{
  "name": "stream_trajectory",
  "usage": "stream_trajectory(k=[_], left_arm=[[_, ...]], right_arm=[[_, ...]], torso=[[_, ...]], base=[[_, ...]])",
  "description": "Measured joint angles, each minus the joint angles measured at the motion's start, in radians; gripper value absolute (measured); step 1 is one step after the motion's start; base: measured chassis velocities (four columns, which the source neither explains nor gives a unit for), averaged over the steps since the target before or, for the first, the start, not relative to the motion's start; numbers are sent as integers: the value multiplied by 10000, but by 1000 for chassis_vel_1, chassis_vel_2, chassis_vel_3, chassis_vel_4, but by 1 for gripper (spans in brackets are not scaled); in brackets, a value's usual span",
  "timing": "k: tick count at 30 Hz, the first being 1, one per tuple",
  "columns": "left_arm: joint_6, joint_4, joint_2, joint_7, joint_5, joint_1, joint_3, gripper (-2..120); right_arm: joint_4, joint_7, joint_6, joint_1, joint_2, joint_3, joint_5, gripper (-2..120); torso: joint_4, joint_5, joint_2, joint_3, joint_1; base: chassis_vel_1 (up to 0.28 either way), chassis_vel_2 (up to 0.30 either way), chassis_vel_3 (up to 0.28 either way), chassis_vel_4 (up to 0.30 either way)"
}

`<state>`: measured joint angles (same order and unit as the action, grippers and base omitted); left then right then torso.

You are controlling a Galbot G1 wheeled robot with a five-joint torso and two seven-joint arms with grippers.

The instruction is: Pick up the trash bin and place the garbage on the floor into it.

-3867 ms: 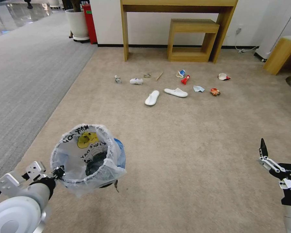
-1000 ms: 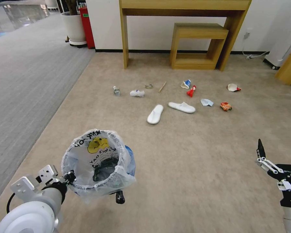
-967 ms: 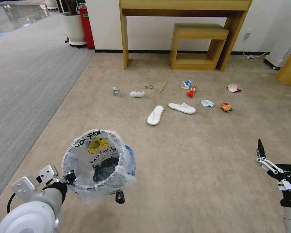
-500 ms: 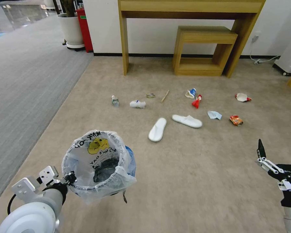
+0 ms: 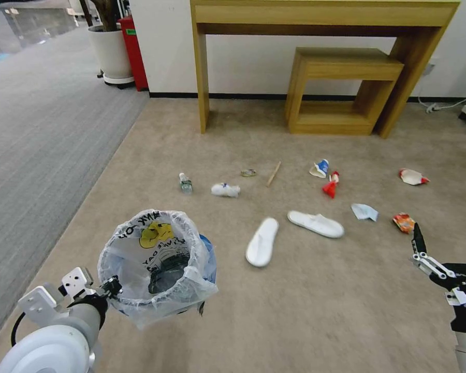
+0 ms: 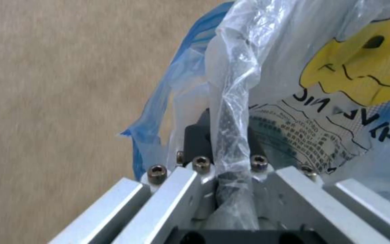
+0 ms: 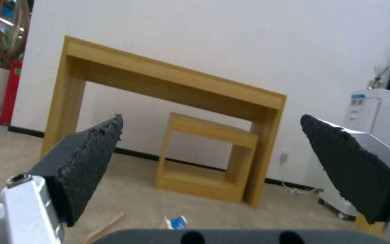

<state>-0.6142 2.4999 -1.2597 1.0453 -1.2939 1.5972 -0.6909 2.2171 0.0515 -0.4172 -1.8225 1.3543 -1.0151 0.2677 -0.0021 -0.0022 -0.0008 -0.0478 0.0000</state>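
My left gripper (image 5: 111, 286) is shut on the rim of the trash bin (image 5: 140, 243), a blue bin lined with a printed plastic bag, and holds it above the floor (image 5: 321, 305); in the left wrist view the fingers (image 6: 195, 142) pinch the bag and rim (image 6: 339, 101). The garbage lies ahead: two white slippers (image 5: 262, 248) (image 5: 316, 224), a clear bottle (image 5: 185, 183), a crumpled wrapper (image 5: 225, 190), a wooden stick (image 5: 273, 173), paper cups (image 5: 320, 168) (image 5: 330, 185), a blue mask (image 5: 364, 211) and an orange snack bag (image 5: 403, 223). My right gripper (image 5: 448, 233) (image 7: 211, 152) hangs open and empty at the lower right.
A wooden console table (image 5: 321, 15) with a small wooden stool (image 5: 347, 88) under it stands against the wall behind the litter. A white planter (image 5: 108, 52) and a red box (image 5: 133, 52) stand at the back left. Grey striped carpet (image 5: 36, 129) runs along the left.
The whole view has shifted: the camera has moved towards the litter, which now lies nearer and lower in view. The bin stays held in my left gripper; the right stays open.
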Motion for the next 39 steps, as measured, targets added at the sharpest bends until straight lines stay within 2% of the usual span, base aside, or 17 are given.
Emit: stream_trajectory(k=[11, 14, 16, 20, 24, 29, 35, 39], left_arm=[[3, 0, 27, 1, -23, -7, 22, 0], [4, 0, 28, 1, -20, -12, 30, 0], [9, 0, 24, 1, -7, -16, 25, 0], [9, -1, 16, -3, -9, -33, -19, 0], [8, -58, 29, -105, 80, -277, -173, 0], [-120, -407, 169, -547, 541, -416, -189, 0], [-388, -58, 164, -770, 568, -113, -534, 0], [-428, -10, -51, -1104, 956, 242, -706, 0]], right_arm=[[40, -7, -69, -19, 26, 16, 12, 100], [42, -27, -90, -9, 19, 30, 58, 100], [42, -81, -68, 18, -17, 57, 81, 100], [41, -245, 129, 52, -121, 145, 102, 100], [-122, -481, 319, 56, -605, 216, 341, 100], [-319, -822, 408, -68, -1450, 298, 1106, 100], [-381, -972, 493, -91, -1885, 185, 1315, 100], [-487, -995, 498, -181, -2573, 116, 1601, 100]], torso=[[0, 4, -1, -2, 1], [0, -11, 0, -2, 1], [0, 6, 0, -2, 1], [0, 5, 0, 1, 0], [-2, 6, 0, 2, 0], [0, 1, 0, 0, 0], [-2, 7, 0, 1, 1], [0, 3, 0, 0, 0]], base=[[-75, 364, 65, -370], [-23, 262, 20, -243], [4, 139, 21, -68], [2, 21, 5, -3], [-5, -33, 3, 35], [0, 0, 0, 0], [0, 0, 0, 0], [0, 0, 0, 0]])
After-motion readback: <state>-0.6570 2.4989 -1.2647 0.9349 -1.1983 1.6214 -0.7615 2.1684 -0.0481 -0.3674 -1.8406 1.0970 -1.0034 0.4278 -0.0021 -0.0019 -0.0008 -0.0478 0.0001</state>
